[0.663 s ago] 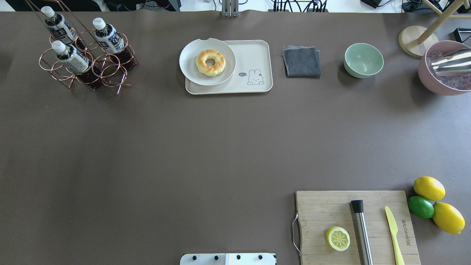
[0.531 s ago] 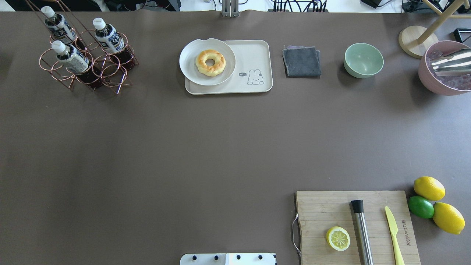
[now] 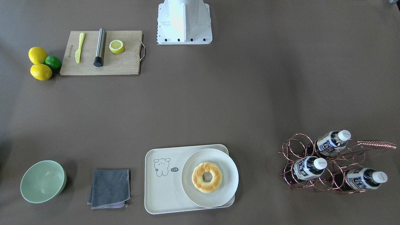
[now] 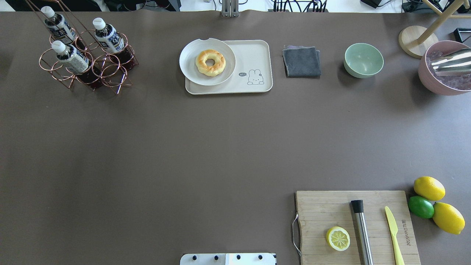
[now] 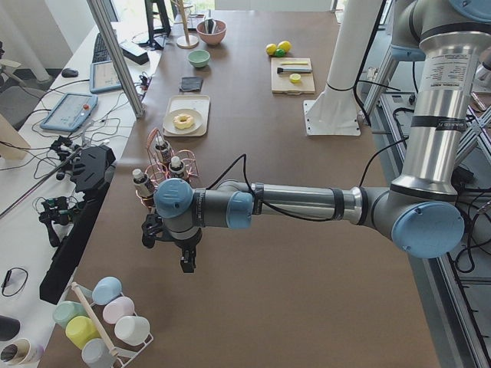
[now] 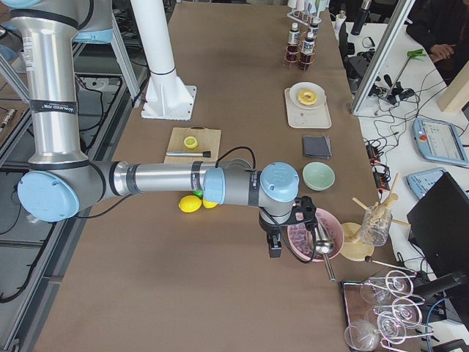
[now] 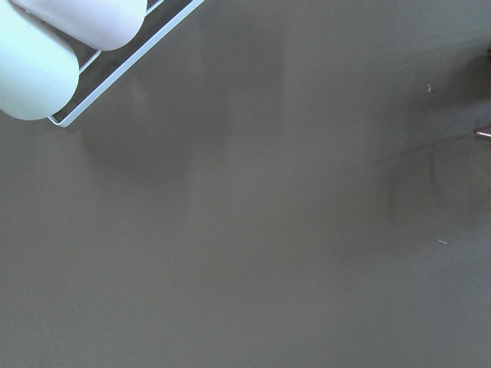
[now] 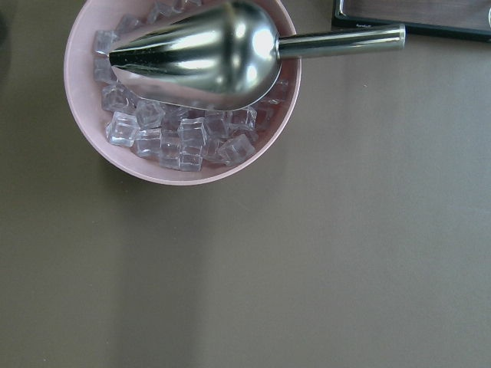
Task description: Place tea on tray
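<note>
Copper wire makes the rack (image 4: 109, 70) in which the three tea bottles (image 4: 71, 59) stand, at 10 o'clock on the table (image 4: 184, 147) in the overhead view. They are well apart from the tray (image 4: 254, 55) at 12 o'clock. Each bottle is clear, with dark brown tea, a white cap and a navy-and-white label.

The overhead and front-facing views show nothing of my arms. Only the side views show them. In the left side view my left claw (image 5: 186, 264) hangs over bare table, with the rack near it at 12 o'clock. In the right side view my right claw (image 6: 275, 247) hangs just beside the pink bowl (image 6: 293, 242). From these views I cannot tell how far either claw is open, but both hold nothing.

My left wrist camera sees only the table and some pale cups (image 7: 31, 77) at 10 o'clock.

On the tray a round plate (image 4: 191, 71) carries a doughnut (image 4: 210, 62), and the plate goes over the tray's edge at 9 o'clock. The pink bowl, seen from my right wrist, holds ice cubes (image 8: 153, 134) and a metal scoop (image 8: 199, 54).
</note>
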You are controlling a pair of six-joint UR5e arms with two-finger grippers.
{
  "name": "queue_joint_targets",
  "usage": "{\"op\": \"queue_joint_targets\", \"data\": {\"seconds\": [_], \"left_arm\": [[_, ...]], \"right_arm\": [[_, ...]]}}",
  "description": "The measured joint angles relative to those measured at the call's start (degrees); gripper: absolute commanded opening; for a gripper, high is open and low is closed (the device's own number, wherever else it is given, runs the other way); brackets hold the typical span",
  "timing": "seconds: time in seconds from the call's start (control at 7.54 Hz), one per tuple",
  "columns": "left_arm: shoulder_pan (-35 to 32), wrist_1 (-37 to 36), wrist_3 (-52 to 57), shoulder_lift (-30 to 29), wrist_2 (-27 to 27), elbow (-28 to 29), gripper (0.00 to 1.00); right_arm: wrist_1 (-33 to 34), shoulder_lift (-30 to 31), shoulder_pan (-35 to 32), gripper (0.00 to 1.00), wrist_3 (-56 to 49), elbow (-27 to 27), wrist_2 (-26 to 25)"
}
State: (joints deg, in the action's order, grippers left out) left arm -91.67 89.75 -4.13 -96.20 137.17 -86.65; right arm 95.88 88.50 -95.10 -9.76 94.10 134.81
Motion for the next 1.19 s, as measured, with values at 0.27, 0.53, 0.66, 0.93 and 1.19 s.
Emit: {"op": "queue_joint_targets", "data": {"seconds": [0.27,0.53,0.66,0.93,1.19], "left_arm": [[0.0,-0.01,0.0,-0.06,-0.05,-0.01,0.97],[0.0,-0.01,0.0,-0.53,-0.1,0.05,0.97],[0.0,-0.01,0.04,-0.78,-0.13,0.03,0.97],[0.0,0.06,0.01,-0.88,-0.11,-0.16,0.97],[-0.06,-0.03,-0.04,-0.83,-0.09,-0.41,0.97]], "right_arm": [[0.01,0.18,0.0,1.0,0.0,-0.11,0.09],[0.12,0.29,0.0,1.0,0.0,-0.11,0.12],[0.17,0.28,0.0,1.0,0.0,-0.34,0.03],[0.3,0.16,0.0,1.0,0.0,-0.58,-0.05],[0.44,0.2,0.0,1.0,-0.03,-0.62,0.13]]}}
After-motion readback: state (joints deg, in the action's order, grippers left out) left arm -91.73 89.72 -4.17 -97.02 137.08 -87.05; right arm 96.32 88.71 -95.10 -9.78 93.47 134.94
